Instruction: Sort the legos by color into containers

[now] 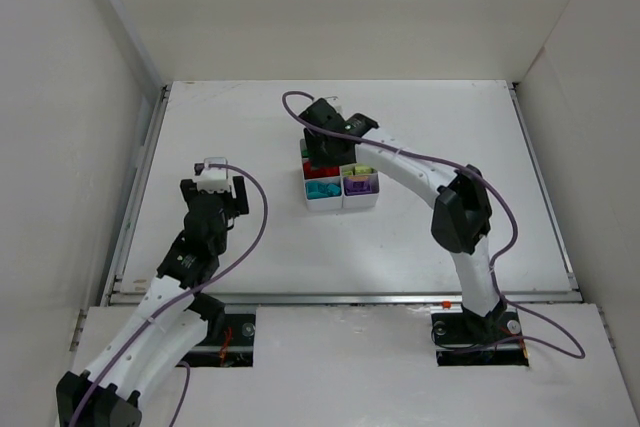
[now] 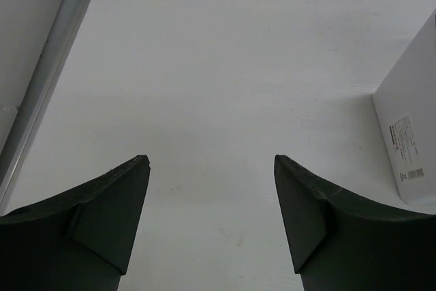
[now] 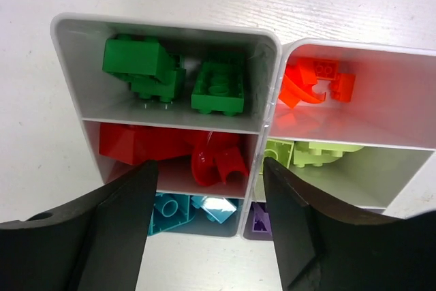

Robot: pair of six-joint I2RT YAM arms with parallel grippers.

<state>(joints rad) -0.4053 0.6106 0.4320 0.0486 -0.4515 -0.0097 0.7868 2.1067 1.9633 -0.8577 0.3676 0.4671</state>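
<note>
While your right gripper [image 3: 209, 165] hangs over the containers [image 3: 163, 28] with its jaws apart and nothing between them, lift straight up, so no finger clips a divider or drags a red brick [image 3: 136, 142] out. The containers sit about the middle of the table [image 1: 450, 127], a little toward its far edge. All the legos [image 3: 218, 86] I can see lie in compartments: dark green, red, teal down one column, orange, lime, purple down the other — the sort looks close to done. Your left gripper [image 2: 211, 161] hovers near the table's left edge, released and empty — park it there.
</note>
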